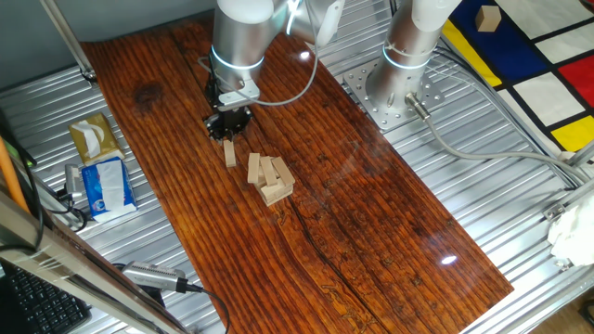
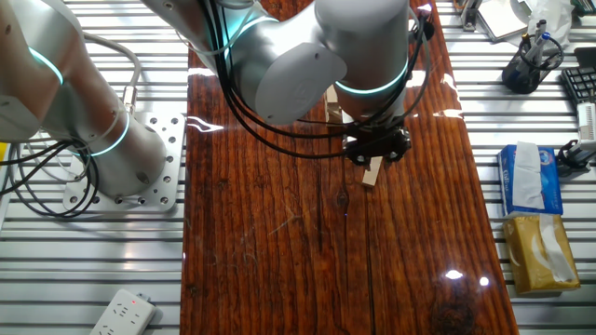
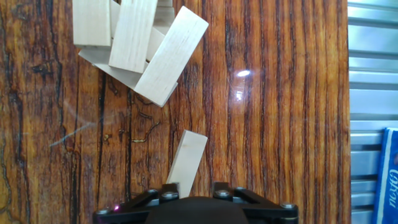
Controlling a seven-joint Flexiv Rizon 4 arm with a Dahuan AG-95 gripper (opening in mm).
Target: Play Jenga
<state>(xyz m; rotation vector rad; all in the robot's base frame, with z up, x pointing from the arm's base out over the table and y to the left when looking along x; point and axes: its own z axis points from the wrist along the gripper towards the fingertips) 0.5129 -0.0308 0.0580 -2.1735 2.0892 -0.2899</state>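
Jenga blocks (image 1: 269, 178) look light, stiff, smooth wood — best pinched across the narrow sides at mid-length; the pile sits loose and skewed mid-counter (image 1: 371, 223), so a nudge would probably shift it. One stray block (image 3: 186, 163) lies flat just beside the pile. End effector (image 3: 194, 188) hovers over its near end — grasping or released, can't tell.

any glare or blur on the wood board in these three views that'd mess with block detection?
One fixed view: a small glare spot on the wooden board, away from the Jenga pile. Other fixed view: bright streaks and spots on the board, and the arm hides most of the pile. Hand view: sharp, one small highlight right of the pile; the gripper masks the lone block's near end.
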